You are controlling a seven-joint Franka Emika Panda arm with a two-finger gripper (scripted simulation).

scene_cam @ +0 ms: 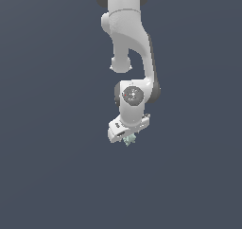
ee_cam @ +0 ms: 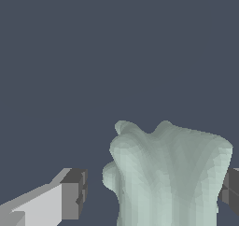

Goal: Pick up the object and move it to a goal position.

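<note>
Gripper (scene_cam: 126, 137) points down, tilted, at end of white arm (scene_cam: 130, 43). Mint-green lump (scene_cam: 129, 139) sits between fingers (ee_cam: 74, 192), just below gripper body. One pad touches lump, other stands apart: fingers spread, likely straddling lump ready to pinch. Goal not visible.

One white robot arm (scene_cam: 130, 43), one gripper (scene_cam: 128, 137) with two dark-padded fingers (ee_cam: 74, 192), and one small pale mint-green bumpy lump (ee_cam: 172, 173).
</note>
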